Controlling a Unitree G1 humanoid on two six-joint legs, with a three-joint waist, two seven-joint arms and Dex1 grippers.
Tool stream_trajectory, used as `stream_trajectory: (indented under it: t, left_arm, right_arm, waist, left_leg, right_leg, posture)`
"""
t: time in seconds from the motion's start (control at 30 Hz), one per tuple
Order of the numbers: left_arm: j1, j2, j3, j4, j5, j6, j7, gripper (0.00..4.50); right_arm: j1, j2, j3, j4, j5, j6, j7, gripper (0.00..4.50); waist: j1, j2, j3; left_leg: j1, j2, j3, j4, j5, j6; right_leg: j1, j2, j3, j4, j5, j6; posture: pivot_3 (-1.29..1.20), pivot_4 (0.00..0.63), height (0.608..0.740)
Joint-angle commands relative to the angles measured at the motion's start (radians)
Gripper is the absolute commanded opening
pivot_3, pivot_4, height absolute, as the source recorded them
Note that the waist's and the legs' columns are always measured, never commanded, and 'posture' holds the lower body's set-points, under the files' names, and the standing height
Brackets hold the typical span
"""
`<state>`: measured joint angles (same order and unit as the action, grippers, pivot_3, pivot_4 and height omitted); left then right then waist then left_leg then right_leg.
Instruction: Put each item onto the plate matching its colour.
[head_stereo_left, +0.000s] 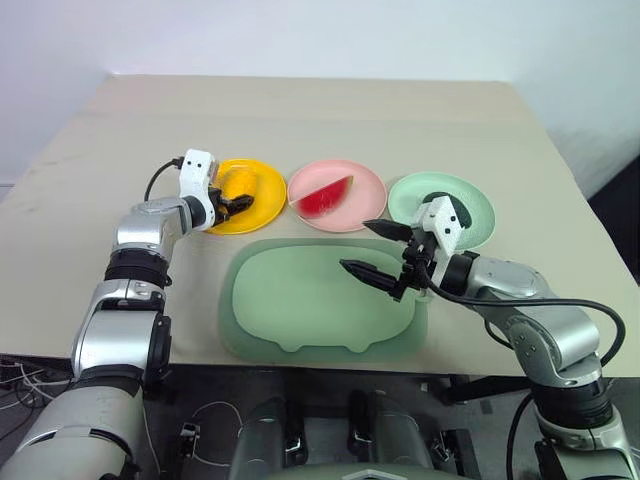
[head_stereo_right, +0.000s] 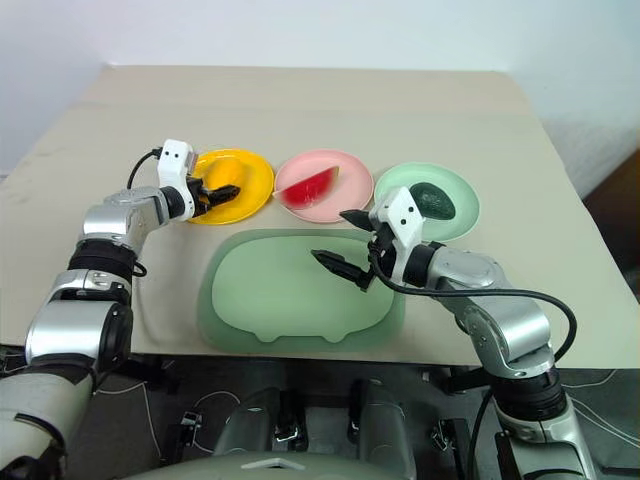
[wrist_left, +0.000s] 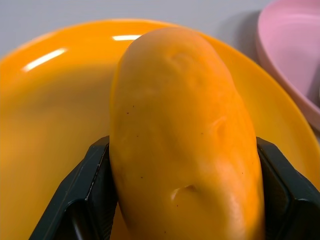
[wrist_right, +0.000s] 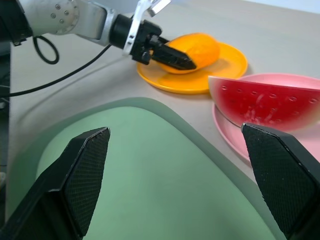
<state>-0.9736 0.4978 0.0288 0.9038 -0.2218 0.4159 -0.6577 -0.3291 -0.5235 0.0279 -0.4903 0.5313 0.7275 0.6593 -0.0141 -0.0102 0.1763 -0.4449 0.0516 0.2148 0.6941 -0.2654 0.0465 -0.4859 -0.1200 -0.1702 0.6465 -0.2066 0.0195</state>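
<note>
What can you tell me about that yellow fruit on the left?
The mango is a smooth, oval toy in yellow-orange, plastic by its look, with small dents and specks in its skin. It sits over the yellow-orange plate, between the two opening black fingers of the left gripper. It already rests on the plate.

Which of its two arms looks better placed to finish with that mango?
Probably the left: its gripper is opening around the mango on the yellow plate. The right gripper hangs open over the green tray.
</note>
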Motion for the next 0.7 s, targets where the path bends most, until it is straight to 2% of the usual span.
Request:
stream_trajectory:
  t: [0.03, 0.07, 0.1, 0.27, 0.43, 0.53, 0.7]
  left_arm:
    - [-0.048, 0.007, 0.014, 0.024, 0.035, -0.075, 0.005, 4.01]
    - [-0.047, 0.011, 0.018, 0.023, 0.038, -0.088, 0.005, 4.36]
    - [-0.046, 0.013, 0.021, 0.023, 0.039, -0.096, 0.004, 4.48]
    - [-0.01, 0.045, 0.029, -0.038, 0.051, -0.139, 0.001, 4.48]
    - [0.097, 0.093, 0.065, -0.213, 0.018, -0.138, -0.036, 4.48]
    - [0.187, 0.118, 0.129, -0.324, -0.031, -0.152, -0.063, 4.48]
    - [0.463, 0.16, 0.259, -0.636, -0.197, -0.208, -0.25, 4.48]
  right_arm:
    - [-0.026, -0.007, -0.011, -0.036, 0.009, -0.006, -0.007, 4.5]
    - [-0.025, -0.01, -0.011, -0.033, 0.007, -0.009, -0.006, 4.5]
    - [-0.024, -0.012, -0.011, -0.031, 0.005, -0.011, -0.005, 4.5]
    - [-0.01, -0.016, -0.004, -0.007, -0.009, -0.044, 0.011, 4.5]
    - [0.008, -0.007, 0.005, 0.01, -0.023, -0.079, 0.023, 4.5]
    - [0.013, 0.005, 0.009, 0.008, -0.02, -0.088, 0.019, 4.5]
    - [0.019, 0.045, -0.012, -0.02, 0.025, -0.086, 0.003, 4.5]
  waist:
    - [0.0, 0.0, 0.0]
    - [0.0, 0.0, 0.0]
    - [0.0, 0.0, 0.0]
    - [0.0, 0.0, 0.0]
    - [-0.003, 0.0, 0.0]
    - [-0.003, 0.0, 0.0]
    - [-0.006, 0.0, 0.0]
  left_leg:
    - [0.0, 0.0, 0.0, 0.0, 0.0, 0.0]
    - [0.0, 0.0, 0.0, 0.0, 0.0, 0.0]
    - [0.0, 0.0, 0.0, 0.001, 0.0, 0.0]
    - [-0.001, 0.0, 0.0, 0.002, -0.001, 0.001]
    - [-0.001, 0.0, 0.0, 0.002, -0.001, 0.002]
    - [0.0, 0.0, 0.0, 0.003, -0.001, 0.002]
    - [0.0, 0.001, 0.0, 0.003, -0.001, 0.002]
  right_leg:
    - [0.0, 0.0, 0.0, 0.0, 0.0, 0.0]
    - [0.0, 0.0, 0.0, 0.0, 0.0, 0.0]
    - [0.0, 0.0, 0.0, 0.0, 0.0, 0.0]
    - [0.0, 0.0, 0.0, 0.0, 0.0, 0.0]
    - [0.0, 0.0, 0.0, 0.001, 0.0, 0.0]
    - [0.0, 0.0, 0.0, 0.001, 0.0, 0.0]
    - [0.001, 0.0, 0.0, 0.002, 0.0, 0.0]
  posture:
    - [0.0, 0.15, 0.696]
    - [0.0, 0.15, 0.696]
    - [0.0, 0.15, 0.696]
    - [0.0, 0.15, 0.696]
    - [0.0, 0.15, 0.696]
    - [0.0, 0.15, 0.696]
    - [0.0, 0.15, 0.696]
